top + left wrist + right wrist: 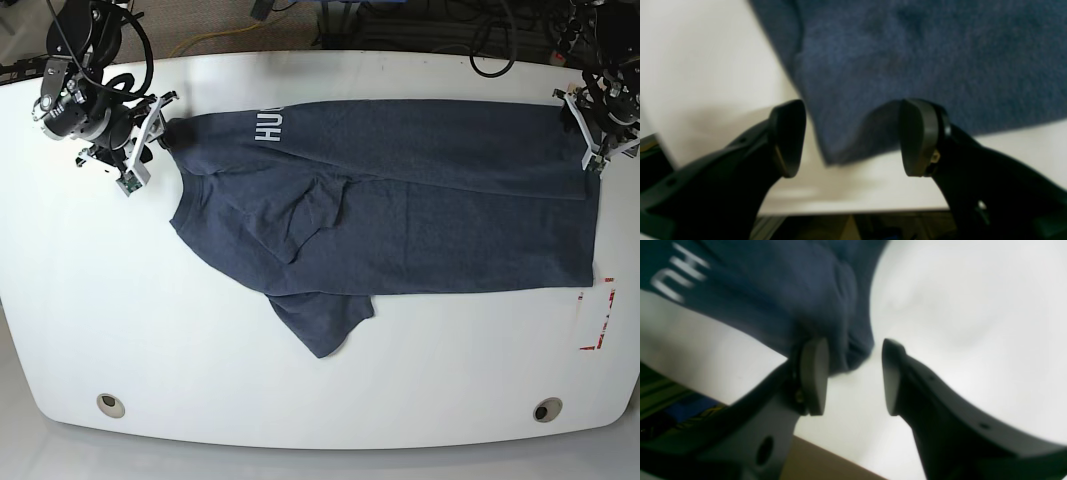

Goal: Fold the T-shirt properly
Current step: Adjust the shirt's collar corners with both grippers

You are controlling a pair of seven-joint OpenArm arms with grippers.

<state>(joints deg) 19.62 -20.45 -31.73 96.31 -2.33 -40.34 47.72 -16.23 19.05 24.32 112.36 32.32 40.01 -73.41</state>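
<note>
T-shirt is laid flat across the far half of the white table, folded lengthwise, w/ one short sleeve sticking out twd the near edge. Nearest the camera in the base view, two round holes are seen in the tabletop, plus red tape marks by the near corner on the view's right. Farther back, white lettering is seen on the cloth nr its far edge at the view's left end.

Left gripper is at the far corner on the view's right; in its wrist view the jaws are spread wide, w/ a shirt corner lying between them and not clamped. One finger appears to rest on the fabric.

Right gripper is at the far corner on the view's left. Its jaws are seen parted w/ a gap; a bunched shirt edge sits just at the tips, against one pad. Whether the cloth is pinched can't be told. Cables are seen beyond the table.
</note>
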